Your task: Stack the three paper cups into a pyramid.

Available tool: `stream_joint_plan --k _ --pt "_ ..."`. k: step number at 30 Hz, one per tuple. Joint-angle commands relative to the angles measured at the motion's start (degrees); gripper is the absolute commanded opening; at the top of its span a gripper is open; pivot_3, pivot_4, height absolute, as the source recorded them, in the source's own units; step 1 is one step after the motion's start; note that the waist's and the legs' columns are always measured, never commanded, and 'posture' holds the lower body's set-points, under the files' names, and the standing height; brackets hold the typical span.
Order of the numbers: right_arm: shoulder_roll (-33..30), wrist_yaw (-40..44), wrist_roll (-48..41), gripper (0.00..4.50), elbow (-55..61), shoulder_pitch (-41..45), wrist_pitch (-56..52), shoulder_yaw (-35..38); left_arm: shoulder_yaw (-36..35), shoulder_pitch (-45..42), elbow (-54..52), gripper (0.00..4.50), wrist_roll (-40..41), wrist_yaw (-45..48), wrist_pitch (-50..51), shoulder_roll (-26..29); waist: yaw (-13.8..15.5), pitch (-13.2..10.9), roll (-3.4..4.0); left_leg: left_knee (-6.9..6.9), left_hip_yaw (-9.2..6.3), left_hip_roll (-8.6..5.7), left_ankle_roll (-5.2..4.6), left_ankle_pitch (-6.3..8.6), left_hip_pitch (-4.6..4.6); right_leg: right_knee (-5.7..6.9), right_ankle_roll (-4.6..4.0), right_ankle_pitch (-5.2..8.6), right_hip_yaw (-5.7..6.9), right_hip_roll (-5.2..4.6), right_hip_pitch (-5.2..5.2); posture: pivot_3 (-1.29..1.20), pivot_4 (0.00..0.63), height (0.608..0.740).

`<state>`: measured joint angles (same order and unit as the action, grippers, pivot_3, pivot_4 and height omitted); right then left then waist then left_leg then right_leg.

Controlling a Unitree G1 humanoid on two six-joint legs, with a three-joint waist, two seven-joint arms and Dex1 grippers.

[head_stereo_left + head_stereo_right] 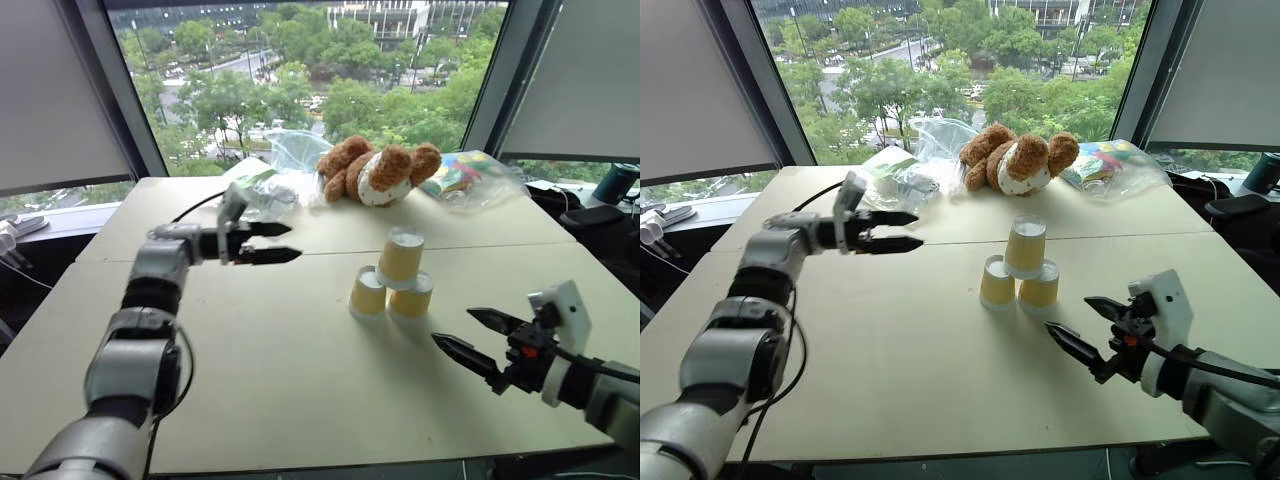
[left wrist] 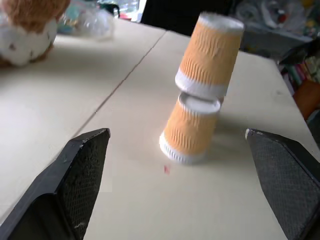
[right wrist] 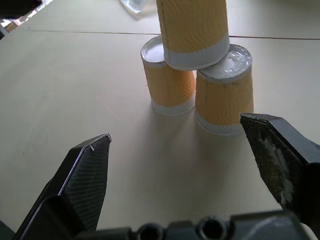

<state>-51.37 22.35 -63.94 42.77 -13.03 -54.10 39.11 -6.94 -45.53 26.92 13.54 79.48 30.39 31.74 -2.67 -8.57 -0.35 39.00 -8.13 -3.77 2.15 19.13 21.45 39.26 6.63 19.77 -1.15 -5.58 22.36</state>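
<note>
1. The three paper cups (image 1: 392, 282) stand inverted on the table (image 1: 280, 380), a little right of the middle of the head view: two side by side below, the third resting across their upturned bases. Judged from this, the pyramid (image 1: 1020, 273) is already built.
2. The left gripper (image 1: 268, 243) hangs in the left centre of the frame, its fingers pointing level toward the right, spread wide and empty. The stack lies to its right and lower, well apart.
3. The right gripper (image 1: 470, 335) sits at the lower right, its fingers aimed up and left at the stack, also spread wide and empty. It is the nearer of the two, near the right-hand base cup but not touching it.
4. The stack's long axis is upright, so any coming move probably turns on keeping both arms clear; the right one has less room.
5. A teddy bear (image 1: 378, 170) lies at the upper centre, behind the cups.
</note>
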Motion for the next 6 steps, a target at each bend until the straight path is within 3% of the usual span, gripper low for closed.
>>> stream_joint_plan --k 1,6 --pt "-1.77 6.17 -0.46 4.50 -3.23 -2.35 0.40 5.70 -4.04 13.15 -25.40 4.49 5.71 -6.89 12.20 3.28 0.35 0.00 -0.01 0.02 0.00 0.01 0.00 0.00 0.02 -0.04 0.00 0.00 -0.03 -0.02 -0.02 0.00 0.150 0.740" --pt "-3.74 13.04 4.34 4.50 -7.92 -5.03 1.70 5.14 -8.79 28.37 -44.56 4.49 12.28 -16.27 22.06 3.53 2.59 0.00 -0.03 0.11 -0.02 -0.18 0.06 -0.01 0.01 -0.23 0.03 -0.02 -0.09 -0.28 -0.12 0.00 0.150 0.740"
